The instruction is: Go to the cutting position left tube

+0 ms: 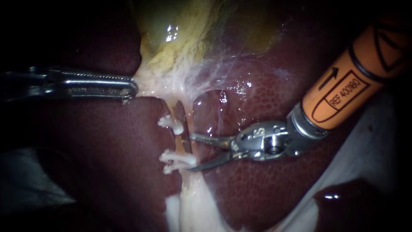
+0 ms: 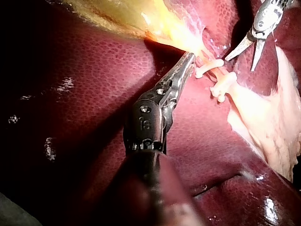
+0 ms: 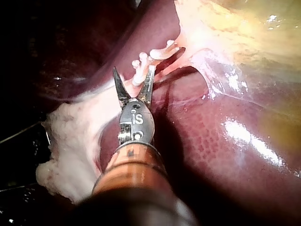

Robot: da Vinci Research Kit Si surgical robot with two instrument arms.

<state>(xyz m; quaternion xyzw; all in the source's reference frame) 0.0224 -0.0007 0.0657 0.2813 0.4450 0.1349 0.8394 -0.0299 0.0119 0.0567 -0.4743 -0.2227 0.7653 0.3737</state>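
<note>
**Liver bed, clipped tube running top to bottom**

Endoscope view: dark red liver is seen all around. The clipped tube runs top to bottom, with the right instrument's open blades just beside its lower clip.

Left wrist view — the left instrument's jaws are clamped on pale tissue beside the gallbladder.

Right wrist view: the clipped tube lies across the blade tips.
</note>
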